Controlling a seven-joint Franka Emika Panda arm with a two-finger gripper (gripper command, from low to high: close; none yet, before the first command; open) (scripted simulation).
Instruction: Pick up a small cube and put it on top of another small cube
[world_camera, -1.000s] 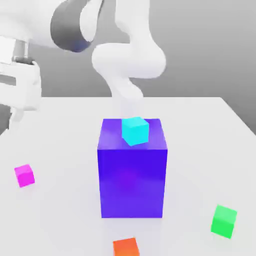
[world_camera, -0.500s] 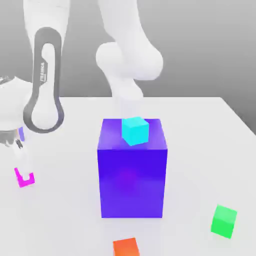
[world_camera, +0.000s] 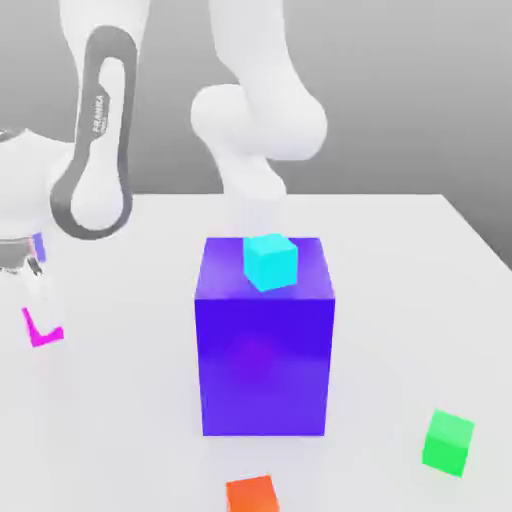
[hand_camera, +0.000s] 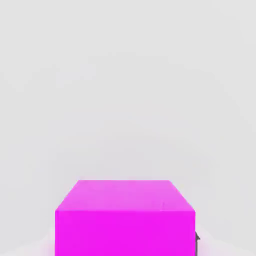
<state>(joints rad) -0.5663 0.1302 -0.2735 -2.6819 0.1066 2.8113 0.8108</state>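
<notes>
End effector closed on magenta cube, near the tabletop's edge at the exterior view's left. Bare surface between it and blue block. Cyan cube atop block; green cube well apart.

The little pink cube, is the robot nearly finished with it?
Not nearly. The reaching and gripping look done: the gripper is closed on the pink cube at the exterior view's left. Lifting seems to be what's in hand. Still left is setting it on another small cube, such as the cyan one on the big blue block; nothing sits on that one yet.
</notes>
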